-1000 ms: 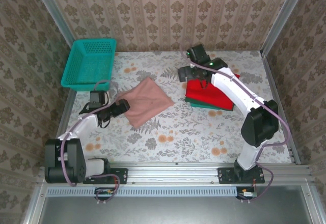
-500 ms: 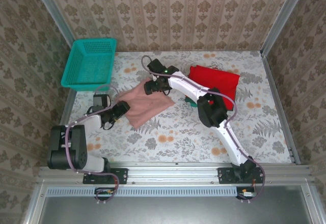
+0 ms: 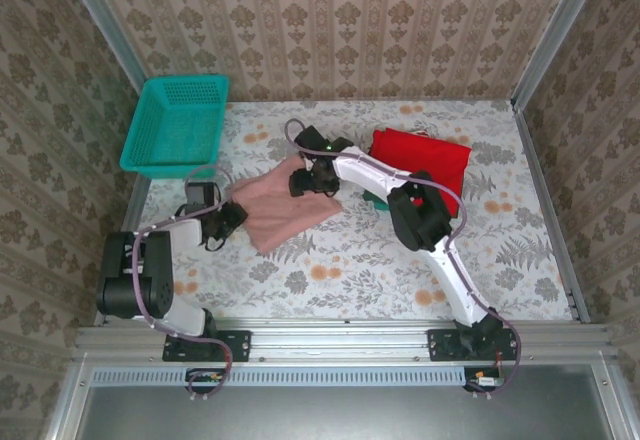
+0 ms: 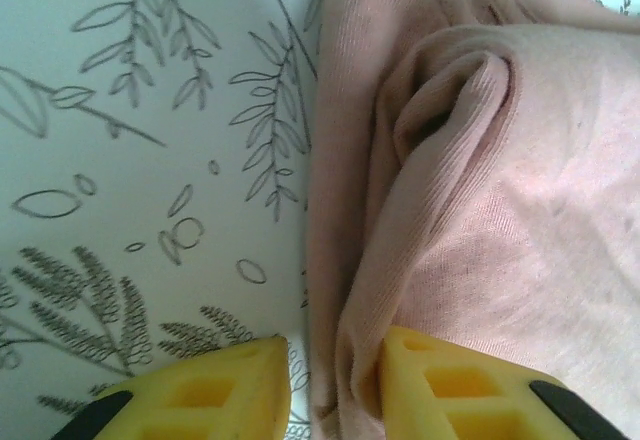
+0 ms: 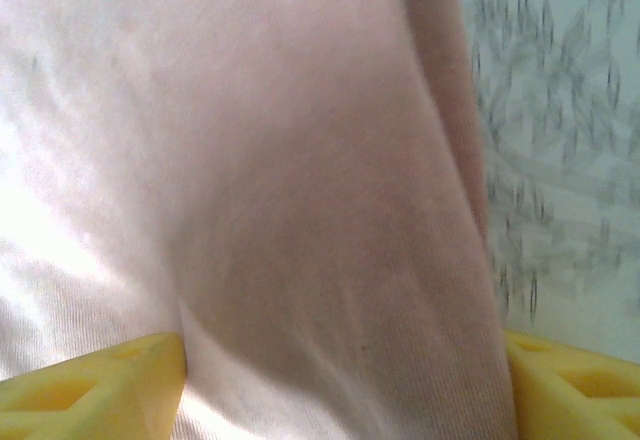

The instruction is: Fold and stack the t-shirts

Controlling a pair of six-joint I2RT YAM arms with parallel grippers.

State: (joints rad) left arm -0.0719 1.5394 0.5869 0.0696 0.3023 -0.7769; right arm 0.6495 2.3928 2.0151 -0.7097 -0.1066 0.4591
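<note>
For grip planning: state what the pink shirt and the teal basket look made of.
Pink t-shirt: soft knit jersey, probably cotton, matte; fine ribbing and limp folds show. Teal basket: likely rigid plastic, smooth; moulded mesh of small holes.

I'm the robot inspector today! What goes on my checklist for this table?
Surface: flowery tablecloth, flat.
Job's things: pink t-shirt folded, apart; red t-shirt stacked on dark green t-shirt.
Clutter: teal basket, back left corner.
Grippers: left gripper astride pink t-shirt's edge, grip unclear; right gripper open at its far corner.
Cables: cable loops beside right gripper, untangled.
Surroundings: patterned walls, metal rail in front.
</note>
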